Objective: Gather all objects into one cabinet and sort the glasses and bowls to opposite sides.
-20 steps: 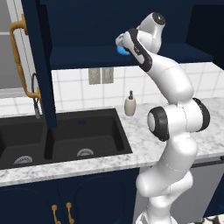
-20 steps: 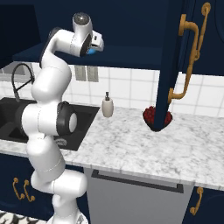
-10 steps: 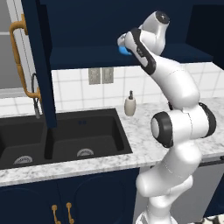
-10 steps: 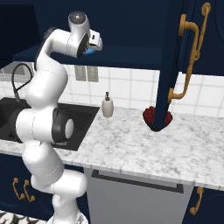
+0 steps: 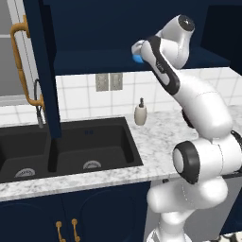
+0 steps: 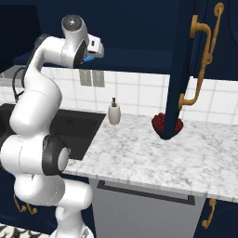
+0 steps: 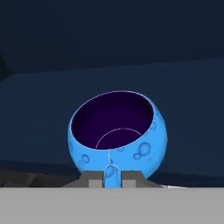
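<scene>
A bright blue mug (image 7: 117, 133) with a dark purple inside sits between my gripper (image 7: 111, 174) fingertips, which are shut on its handle. Its opening is tipped toward the hand camera. From the left base view the blue mug (image 5: 137, 58) peeks out under the gripper (image 5: 140, 49) at the front edge of a dark navy cabinet shelf (image 5: 90, 61) above the counter. The right base view shows the mug (image 6: 93, 59) and gripper (image 6: 95, 48) at that same shelf (image 6: 130, 56). Whether the mug touches the shelf cannot be told.
An open navy cabinet door (image 5: 46, 71) with a brass handle (image 5: 21, 61) hangs left of the arm; another door (image 6: 185, 69) hangs to its right. A soap dispenser (image 5: 140, 112) stands on the marble counter (image 6: 153, 158) by the black sink (image 5: 71, 146). A red object (image 6: 160, 123) sits behind the right door.
The hand and the blue mug have moved back a little at the shelf edge. The arm's elbow has sunk well down and back.
</scene>
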